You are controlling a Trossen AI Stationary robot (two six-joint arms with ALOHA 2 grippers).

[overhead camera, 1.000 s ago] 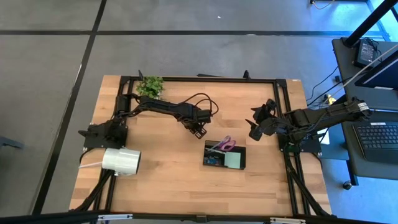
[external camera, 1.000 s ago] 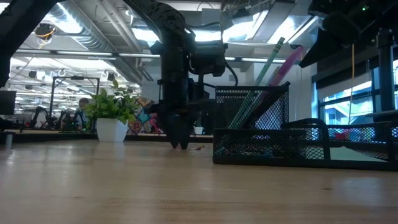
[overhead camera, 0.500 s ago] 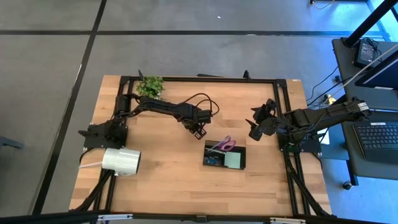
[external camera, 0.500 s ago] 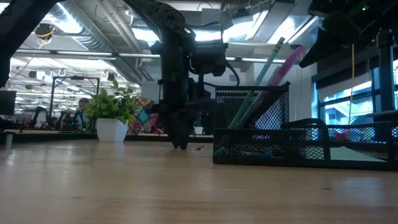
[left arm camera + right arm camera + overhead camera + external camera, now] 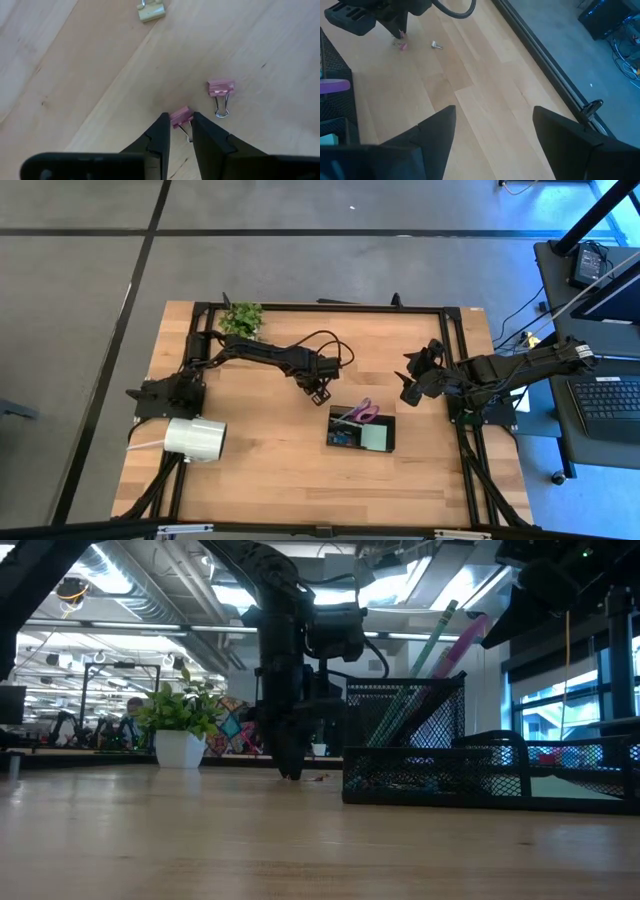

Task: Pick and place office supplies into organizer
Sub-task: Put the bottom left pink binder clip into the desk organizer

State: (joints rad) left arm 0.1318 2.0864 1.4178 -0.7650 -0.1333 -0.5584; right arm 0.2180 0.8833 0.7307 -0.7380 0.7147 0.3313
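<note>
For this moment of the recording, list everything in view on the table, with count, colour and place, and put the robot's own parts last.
Binder clips: three; two pink, one between the left end effector's fingers, one loose beside it; one pale yellow-green farther off.
Organizer: one, black mesh, right of table centre.
Scissors: one, purple handles, standing in the organizer.
Sticky-note pad: one, pale green, in the organizer.
Plant: one, green, white pot, far-left edge.
Roll: one, white, near-left side.
Table: one, light wood.
Left end effector: down at table centre, shut on a pink clip.
Right end effector: open, waiting right of the organizer.
</note>
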